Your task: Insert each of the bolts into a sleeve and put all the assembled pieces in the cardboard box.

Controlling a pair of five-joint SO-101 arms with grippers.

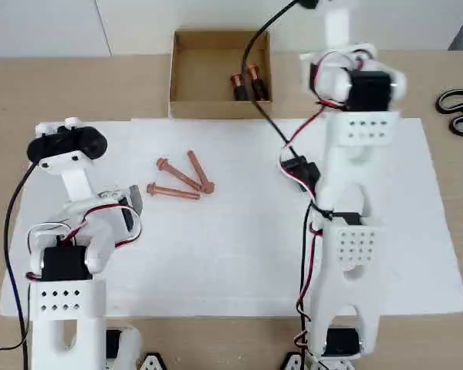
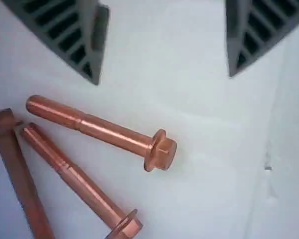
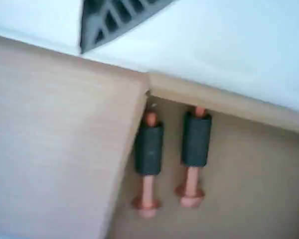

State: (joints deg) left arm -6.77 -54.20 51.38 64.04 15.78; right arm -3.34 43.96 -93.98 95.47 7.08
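Three bare copper bolts [image 1: 177, 181] lie close together on the white mat. In the left wrist view the nearest bolt [image 2: 102, 132] lies just beyond my left gripper [image 2: 164, 77], which is open and holds nothing. The high view shows that left gripper [image 1: 133, 202] a short way left of the bolts. The cardboard box [image 1: 208, 46] stands at the table's far edge. Two assembled pieces [image 1: 247, 83], bolts in dark sleeves, lie side by side in its right part. My right arm [image 1: 355, 92] reaches up beside the box, and its wrist view looks down on the two pieces [image 3: 149, 149] [image 3: 196, 139].
The white mat [image 1: 239, 254] covers most of the table between the arms. Black scissors [image 1: 461, 112] lie at the far right on the bare wood. A black cable [image 1: 255, 92] runs across the box's right side down to the right arm.
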